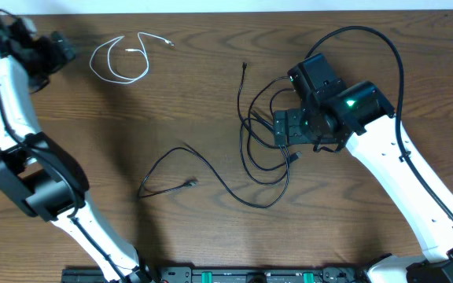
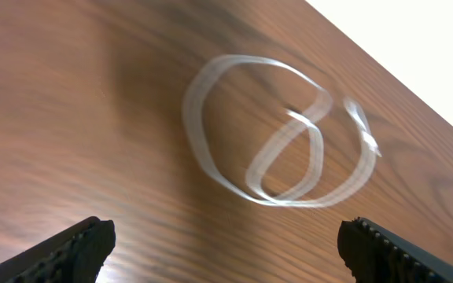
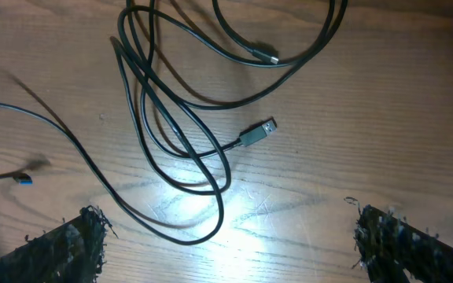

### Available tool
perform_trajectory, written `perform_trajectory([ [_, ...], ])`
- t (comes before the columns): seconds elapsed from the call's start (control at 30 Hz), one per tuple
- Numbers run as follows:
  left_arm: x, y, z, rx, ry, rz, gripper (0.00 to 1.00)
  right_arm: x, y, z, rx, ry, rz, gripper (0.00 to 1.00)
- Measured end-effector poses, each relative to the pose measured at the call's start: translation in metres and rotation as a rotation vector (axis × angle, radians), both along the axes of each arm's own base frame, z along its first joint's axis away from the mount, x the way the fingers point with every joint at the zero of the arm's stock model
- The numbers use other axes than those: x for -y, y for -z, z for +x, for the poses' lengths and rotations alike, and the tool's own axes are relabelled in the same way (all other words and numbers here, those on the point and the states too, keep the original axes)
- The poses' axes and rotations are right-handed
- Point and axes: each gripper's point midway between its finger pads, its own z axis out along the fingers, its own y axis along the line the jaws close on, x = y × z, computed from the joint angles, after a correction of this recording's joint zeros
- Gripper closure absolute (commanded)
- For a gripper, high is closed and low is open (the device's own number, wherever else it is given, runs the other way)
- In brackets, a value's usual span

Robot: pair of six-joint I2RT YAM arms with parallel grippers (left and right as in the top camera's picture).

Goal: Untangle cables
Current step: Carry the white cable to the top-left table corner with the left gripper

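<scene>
A white cable [image 1: 92,60] lies in loose loops at the table's far left, apart from the others. It shows blurred in the left wrist view [image 2: 193,126], ahead of my left gripper [image 2: 226,251] [image 1: 66,50], which is open with nothing between its fingers. Black cables [image 1: 242,145] lie tangled in overlapping loops at centre right. My right gripper [image 1: 283,128] [image 3: 230,244] hovers open over their right side. Below it are the looped black cords [image 3: 144,86], a USB plug [image 3: 256,135] and a small blue-tipped plug [image 3: 23,179]. Another black cable [image 1: 211,169] trails left from the tangle.
The wooden table's far edge [image 2: 399,86] runs just behind the white cable. The right arm's own thick black cord [image 1: 368,31] arches above its wrist. A black rail [image 1: 234,275] lines the near edge.
</scene>
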Motion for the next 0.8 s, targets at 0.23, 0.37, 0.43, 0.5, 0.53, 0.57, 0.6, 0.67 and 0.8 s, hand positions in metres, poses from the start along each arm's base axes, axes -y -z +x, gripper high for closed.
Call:
perform_trajectory([
  [0.23, 0.103, 0.017, 0.020, -0.049, 0.202, 0.041, 0.04, -0.001, 0.000, 0.001, 0.005, -0.019, -0.001, 0.01],
  [0.37, 0.144, 0.028, 0.031, -0.072, 0.268, 0.145, 0.04, -0.002, -0.001, 0.002, 0.013, -0.026, 0.002, 0.01],
  [0.43, 0.155, 0.036, 0.036, -0.075, 0.290, 0.171, 0.04, -0.003, -0.001, 0.004, 0.021, -0.027, 0.006, 0.01],
  [0.5, 0.164, 0.051, 0.042, -0.084, 0.307, 0.193, 0.05, -0.003, -0.002, 0.005, 0.024, -0.030, 0.006, 0.01],
  [0.53, 0.165, 0.059, 0.045, -0.089, 0.310, 0.204, 0.09, -0.003, -0.002, 0.005, 0.025, -0.031, 0.006, 0.01],
  [0.57, 0.166, 0.068, 0.048, -0.098, 0.310, 0.213, 0.15, -0.003, -0.002, 0.005, 0.025, -0.033, 0.005, 0.01],
  [0.6, 0.165, 0.080, 0.050, -0.112, 0.310, 0.227, 0.18, -0.003, -0.002, 0.005, 0.025, -0.034, 0.005, 0.01],
  [0.67, 0.162, 0.103, 0.052, -0.145, 0.315, 0.254, 0.29, -0.003, -0.001, 0.005, 0.024, -0.036, 0.004, 0.01],
  [0.8, 0.150, 0.139, 0.052, -0.200, 0.325, 0.320, 0.74, -0.003, -0.001, 0.004, 0.023, -0.037, 0.003, 0.01],
])
